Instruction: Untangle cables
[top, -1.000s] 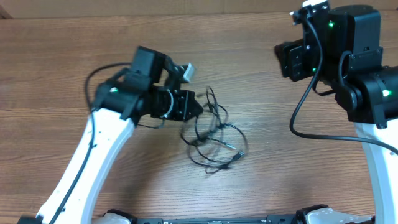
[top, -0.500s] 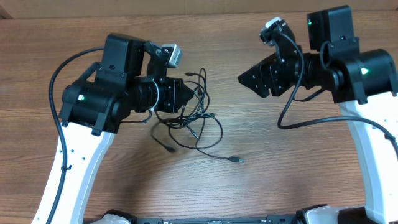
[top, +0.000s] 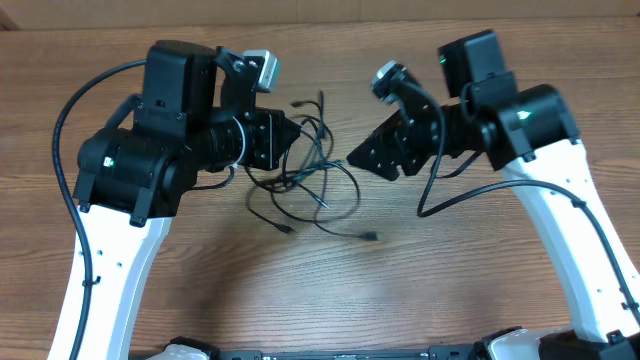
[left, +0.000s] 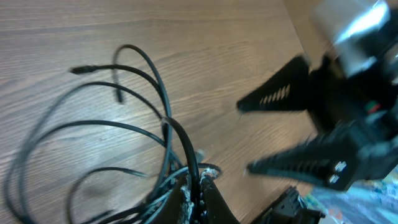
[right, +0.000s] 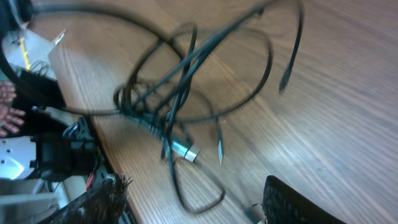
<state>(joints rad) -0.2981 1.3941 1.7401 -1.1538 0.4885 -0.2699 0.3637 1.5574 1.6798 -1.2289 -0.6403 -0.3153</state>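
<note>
Now the left gripper (top: 290, 140) is clenched on the cables (top: 318, 185). In the left wrist view we see several strands run together and vanish between its closed fingertips (left: 198, 190). The bundle sits about midway between the table's (top: 480, 290) left and right edges and nearer the far edge. Its loops fan out from the grip toward the right. Two loose ends trail toward the near edge, and one small plug (top: 368, 237) lies apart from the knot.

Two things have changed over the last second. First, the left arm has carried the bundle away from the near edge toward the far edge, and the loops have been drawn out looser than they lay before. Second, the right gripper (top: 365, 160) has swung in from the far right corner. It now points at the bundle with its jaws spread and nothing between them, just beside the outermost loop but not touching it. The right wrist view shows the crossing strands and a silver-tipped plug (right: 186, 151) straight ahead.

We judge that one arm now anchors the knot. The other is placed to pick out a single strand and pull it free.
</note>
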